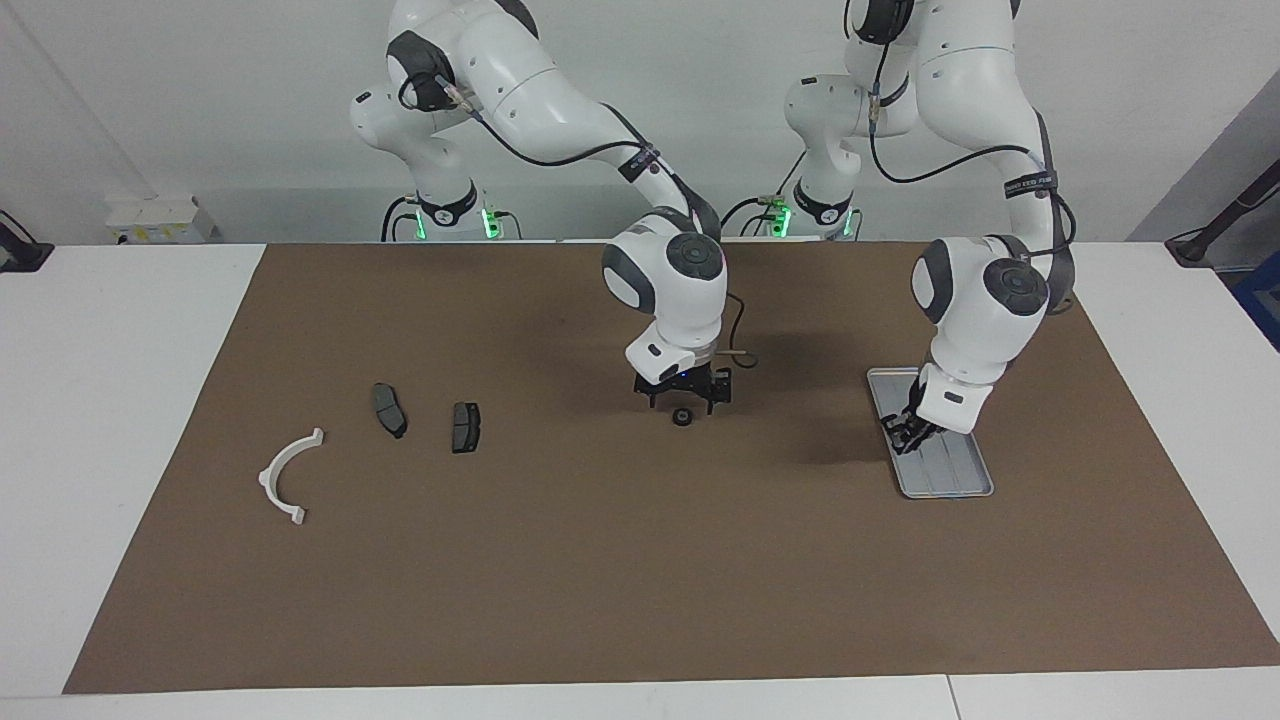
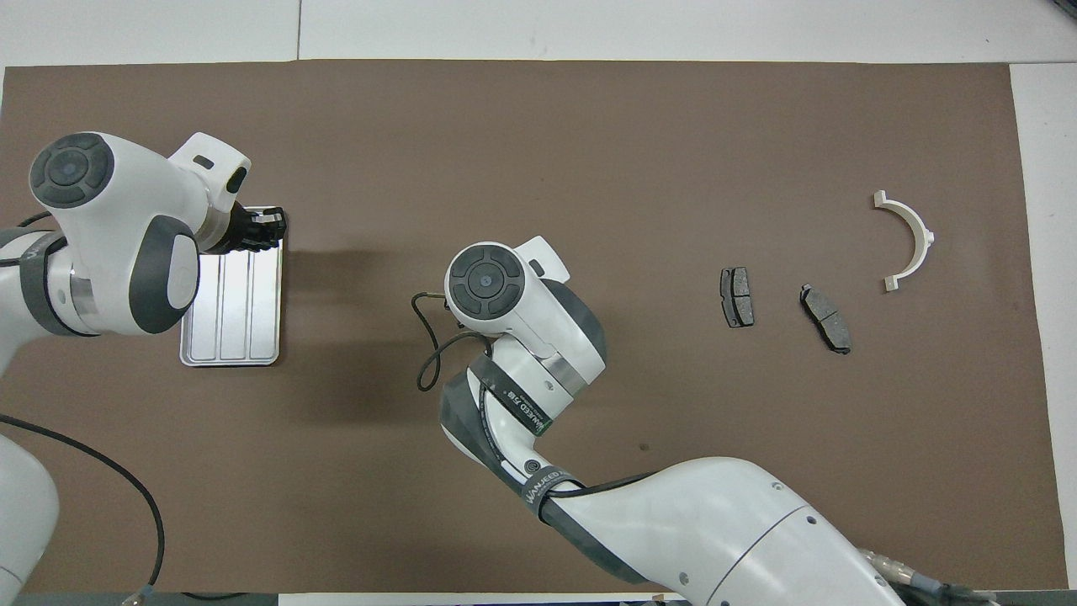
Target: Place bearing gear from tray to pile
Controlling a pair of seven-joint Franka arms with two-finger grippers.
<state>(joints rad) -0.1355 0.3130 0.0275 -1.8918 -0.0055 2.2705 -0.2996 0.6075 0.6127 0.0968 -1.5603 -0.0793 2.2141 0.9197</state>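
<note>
Bearing gear (image 1: 682, 418) lies on the table mat mid-table, off the tray (image 1: 955, 480), between tray and pile (image 1: 465, 427). Right pincer (image 1: 683, 402) just above the gear, fingers spread wide, holding nothing. Left pincer (image 1: 908, 432) low over the tray; grip unclear, cannot tell

mat (image 1: 640, 580): bare between gear (image 1: 682, 418) and pile | right gripper (image 1: 683, 393) low just over gear, blocks approach from above | pile: two pads (image 1: 389, 410) (image 1: 465, 427) near each other, gap between; arc bracket (image 1: 287, 475) apart, toward right arm's end | left gripper (image 1: 908, 430) low over tray (image 1: 950, 480), covers its middle
</note>
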